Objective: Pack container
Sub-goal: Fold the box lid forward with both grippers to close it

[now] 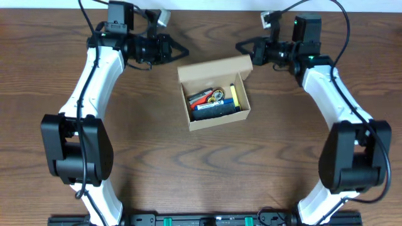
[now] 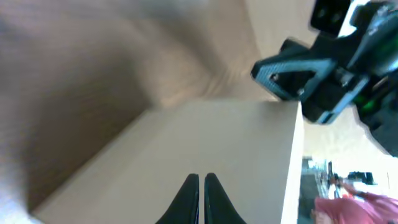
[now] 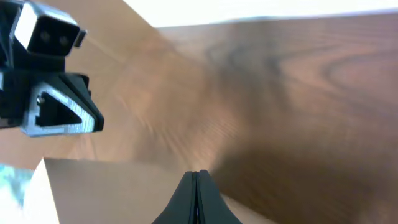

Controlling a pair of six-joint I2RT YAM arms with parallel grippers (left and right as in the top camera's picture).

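— Packed yet?
— Items (image 1: 213, 100) lie inside the container (image 1: 221, 117), mid-worktop (image 1: 157, 157); its flap (image 1: 217, 66) stands open. Left hand (image 1: 181, 50) and right hand (image 1: 240, 46) hover beside it, both closed, holding nothing. Closing remains, I'd judge.

A: Overhead view, condition?
B: Bright, even, sharp. Faint soft shadows on the bench (image 1: 207, 169).
A: Wrist views?
B: Both blurred; wood grain smeared, container (image 2: 205, 137) soft. Right wrist view: overexposed white band along the top. Left wrist view: washed-out lower right corner.

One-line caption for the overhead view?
Open cardboard box, markers inside, flanked by shut left end effector and shut right end effector.
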